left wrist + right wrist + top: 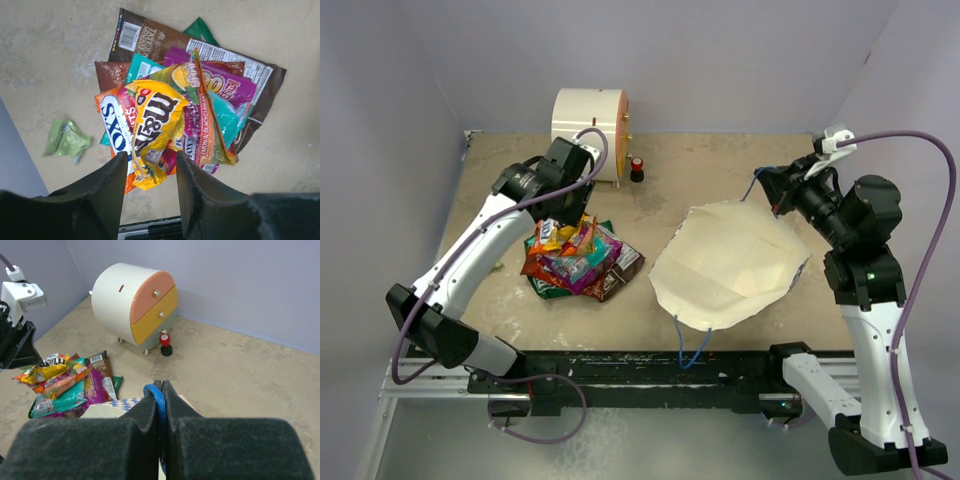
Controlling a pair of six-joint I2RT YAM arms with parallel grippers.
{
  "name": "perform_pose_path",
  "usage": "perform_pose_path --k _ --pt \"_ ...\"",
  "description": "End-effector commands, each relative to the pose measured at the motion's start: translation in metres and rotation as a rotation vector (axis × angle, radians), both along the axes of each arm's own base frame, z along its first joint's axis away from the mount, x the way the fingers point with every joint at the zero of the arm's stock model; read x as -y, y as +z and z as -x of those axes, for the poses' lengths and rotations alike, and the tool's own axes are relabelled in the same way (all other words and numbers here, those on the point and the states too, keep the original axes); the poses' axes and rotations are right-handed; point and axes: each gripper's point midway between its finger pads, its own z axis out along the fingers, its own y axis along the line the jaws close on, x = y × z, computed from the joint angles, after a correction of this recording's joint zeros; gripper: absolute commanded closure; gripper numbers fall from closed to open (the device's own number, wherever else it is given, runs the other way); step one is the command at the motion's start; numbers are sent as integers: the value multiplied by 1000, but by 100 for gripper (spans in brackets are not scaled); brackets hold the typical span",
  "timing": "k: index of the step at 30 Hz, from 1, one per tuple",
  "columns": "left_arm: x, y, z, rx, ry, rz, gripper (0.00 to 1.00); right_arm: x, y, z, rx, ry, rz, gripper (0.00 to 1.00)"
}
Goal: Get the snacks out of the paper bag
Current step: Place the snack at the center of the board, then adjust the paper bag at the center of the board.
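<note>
The snacks (pixel 582 262) lie in a heap of glossy packets on the table, left of the paper bag (pixel 725 265). My left gripper (pixel 580 218) hovers just above the heap with its jaws apart. In the left wrist view the left gripper (pixel 151 159) frames the lower end of a yellow packet (pixel 155 125), with a gap showing on both sides. The paper bag stands open, its white inside up. My right gripper (pixel 767 190) is at the bag's far edge. In the right wrist view that gripper (pixel 161 385) is shut on the bag's blue cord handle (pixel 153 392).
A white drum (pixel 588 118) with orange and yellow fronts stands at the back, a small red-topped object (pixel 637 168) beside it. One green packet (pixel 65 140) lies alone left of the heap. The bag's other cord handle (pixel 692 350) hangs over the table's near edge.
</note>
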Motion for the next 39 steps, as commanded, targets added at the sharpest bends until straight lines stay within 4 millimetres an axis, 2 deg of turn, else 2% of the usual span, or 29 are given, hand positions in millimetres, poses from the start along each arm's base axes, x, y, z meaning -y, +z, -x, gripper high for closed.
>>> perform_pose_path --k 1,4,8,12,15,20,25,27,30,32,36,39 --pt "16 33 -7 93 11 147 50 -2 24 -6 81 6 -17 100" --pt "19 38 -6 99 37 191 43 -6 25 -12 68 22 -30 100" --pt "28 53 -2 124 41 281 31 -21 29 -16 39 107 -53 100" --pt "44 68 2 127 10 386 28 -21 35 -19 -13 90 -133 100" --pt "53 77 5 125 -5 442 25 -5 34 -31 -24 -26 -132 100" --pt "72 95 15 112 -70 557 19 41 14 -66 -81 -317 -93 100" --pt "82 103 26 95 -115 632 16 58 -3 -106 -108 -411 7 100" --pt "81 105 29 91 -120 634 15 66 -18 -127 -142 -454 55 97" --pt "76 107 34 95 -118 618 15 82 -23 -145 -197 -521 90 91" --pt "72 111 37 109 -119 611 14 84 -24 -151 -228 -517 102 88" --pt "66 117 40 137 -116 606 12 78 -19 -150 -235 -475 106 77" --pt "65 116 38 142 -105 607 11 78 -18 -143 -242 -478 102 60"
